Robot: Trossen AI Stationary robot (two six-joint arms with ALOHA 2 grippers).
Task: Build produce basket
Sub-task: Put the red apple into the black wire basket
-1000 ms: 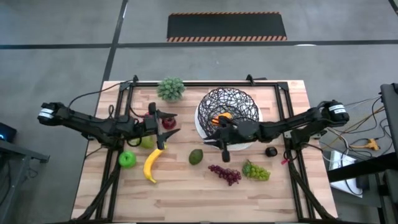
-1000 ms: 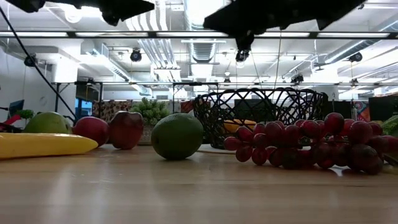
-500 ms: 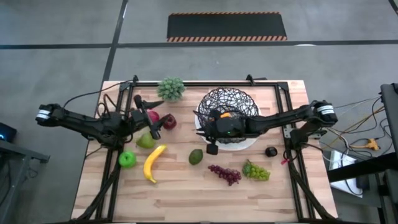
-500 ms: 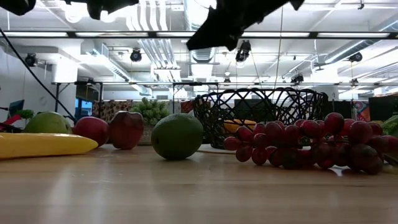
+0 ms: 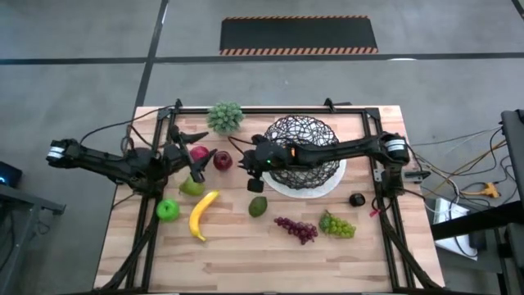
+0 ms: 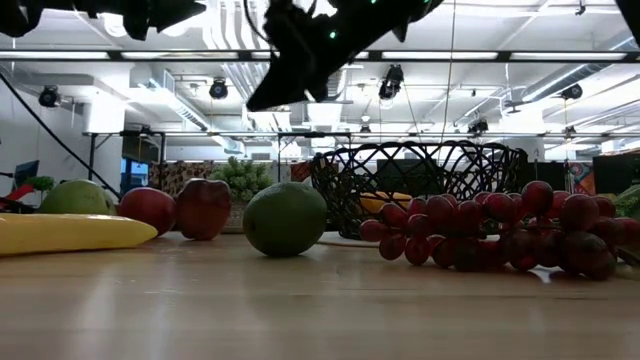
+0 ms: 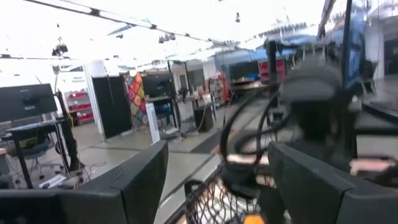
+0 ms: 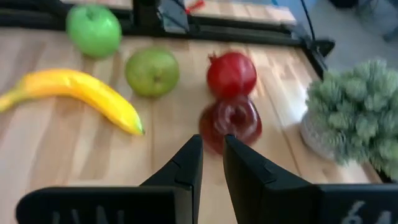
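Note:
The black wire basket [image 5: 301, 147] stands on its white plate at the far middle, with an orange carrot [image 5: 292, 152] inside. On the table lie a red apple, a pomegranate, a pear [image 5: 191, 187], a green apple [image 5: 167, 211], a banana [image 5: 201, 215], an avocado [image 5: 258, 206], purple grapes [image 5: 296, 229] and green grapes [image 5: 337, 224]. My right gripper [image 8: 213, 155] is shut and holds nothing. It hangs left of the basket, slanting down toward the red apple [image 8: 230, 121]. My left gripper [image 7: 217, 162] is open, raised above the table beside the red fruits.
A grey-green potted plant [image 5: 225, 117] stands at the far edge, left of the basket. A black frame rail [image 5: 270, 109] runs along the far edge and both sides. A small black object [image 5: 357, 199] lies near the right rail. Bare wood shows along the near edge.
My right gripper has swung from above the basket's near rim toward the table's left, past the basket toward the red apple, and has tipped down from nearer level to a slant. My left gripper has drawn back toward the left edge and tipped upward. The produce has not moved.

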